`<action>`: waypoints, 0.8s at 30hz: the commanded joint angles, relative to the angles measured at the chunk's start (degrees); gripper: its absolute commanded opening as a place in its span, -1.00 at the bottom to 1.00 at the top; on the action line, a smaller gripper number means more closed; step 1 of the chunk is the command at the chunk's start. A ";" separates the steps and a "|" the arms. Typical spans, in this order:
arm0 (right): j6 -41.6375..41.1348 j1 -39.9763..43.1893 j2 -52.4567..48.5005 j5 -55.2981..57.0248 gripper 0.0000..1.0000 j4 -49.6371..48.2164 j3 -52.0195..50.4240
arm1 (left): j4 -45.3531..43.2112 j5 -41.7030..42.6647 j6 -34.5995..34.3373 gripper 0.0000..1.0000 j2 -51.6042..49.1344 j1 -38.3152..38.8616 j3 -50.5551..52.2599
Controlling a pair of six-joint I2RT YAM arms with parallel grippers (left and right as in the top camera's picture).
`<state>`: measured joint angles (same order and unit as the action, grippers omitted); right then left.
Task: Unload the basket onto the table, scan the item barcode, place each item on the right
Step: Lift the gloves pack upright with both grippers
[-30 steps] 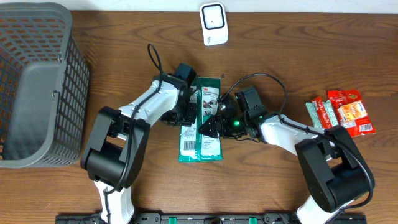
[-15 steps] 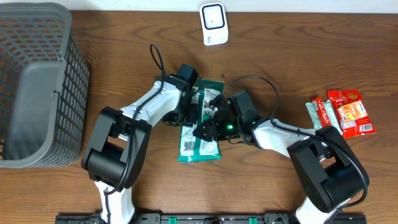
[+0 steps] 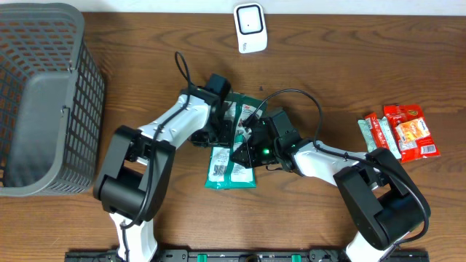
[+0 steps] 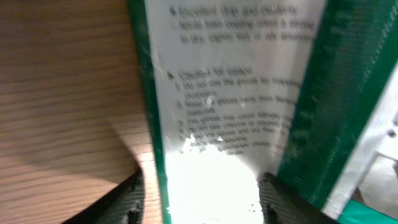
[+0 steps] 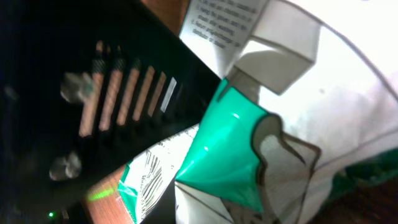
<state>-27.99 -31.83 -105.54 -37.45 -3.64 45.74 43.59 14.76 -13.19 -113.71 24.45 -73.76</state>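
Dark brown wood-grain bench (image 3: 145, 44), bounded at its far edge by a strip of pale wall (image 3: 364, 6). A white box-shaped barcode scanner (image 3: 249, 28) stands at that far edge. Well to the scanner's left sits a grey plastic mesh basket (image 3: 44, 94). Well to its right lies a cluster of red and green snack packets (image 3: 400, 131). The green-and-white flat plastic packet (image 3: 231, 156) lies on the bench nearer the robot than the scanner, well apart from it, with both arms over its upper half. The left pincer (image 4: 202, 198) stands open, its fingertips (image 4: 132, 198) apart over the packet's printed white panel. The right pincer (image 3: 242, 144) appears closed on a crumpled fold of the packet. Compared with a second earlier, the right arm has moved closer to the left arm. The packet's near end has swung leftward, so that it now lies tilted rather than square to the scanner.
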 commanded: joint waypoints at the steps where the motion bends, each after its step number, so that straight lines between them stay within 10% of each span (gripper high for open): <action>1: 1.29 -0.50 -0.57 -0.50 -0.82 0.94 -0.22 | 0.28 -0.39 0.68 0.30 4.48 -3.41 1.73; 20: 7.30 5.27 -0.44 -0.61 -0.98 10.14 -0.22 | 1.46 -4.24 5.88 0.33 11.72 -5.42 2.08; 24: 7.48 7.41 -0.46 1.42 -0.52 13.75 -0.22 | 0.85 1.46 5.90 0.42 11.69 -5.40 2.86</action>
<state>-21.87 -25.52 -105.14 -41.30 8.80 46.15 44.75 11.40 -8.49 -102.91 19.27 -71.90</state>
